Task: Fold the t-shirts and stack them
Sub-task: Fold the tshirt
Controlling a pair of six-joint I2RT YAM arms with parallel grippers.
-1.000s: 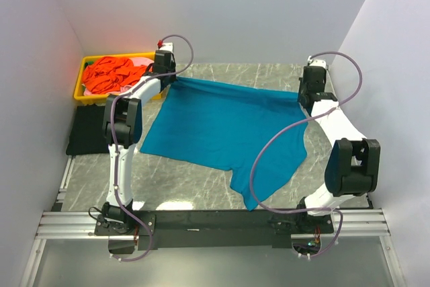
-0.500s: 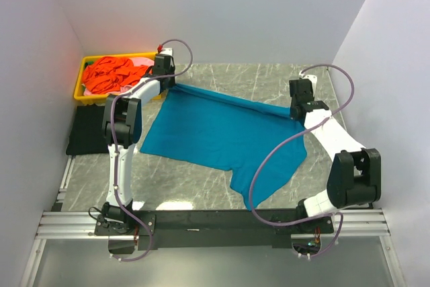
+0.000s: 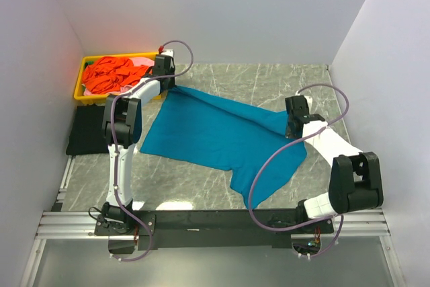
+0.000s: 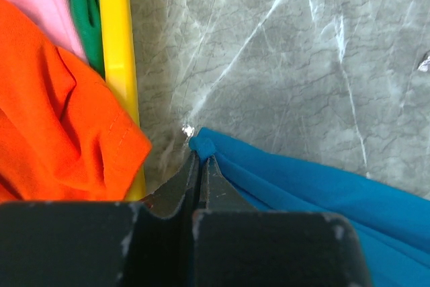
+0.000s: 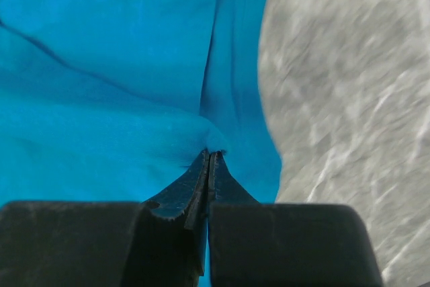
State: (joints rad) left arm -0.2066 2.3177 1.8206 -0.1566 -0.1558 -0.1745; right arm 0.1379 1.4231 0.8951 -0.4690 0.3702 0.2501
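Clamped on the teal t-shirt's (image 3: 208,136) far edge, left gripper (image 4: 199,160) should stay nearly still while right gripper (image 5: 209,158) travels toward the front, cloth taut

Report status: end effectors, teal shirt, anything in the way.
Left end effector shut on teal shirt far corner. Right end effector shut on its right edge. Yellow tray with orange shirt close beside left grip.

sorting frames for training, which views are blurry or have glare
Right wrist: table streaked with motion blur, teal shirt soft. Left wrist: sharp, one small glint on the table. Top external: sharp, reddish cast on the wall beside the orange shirt.
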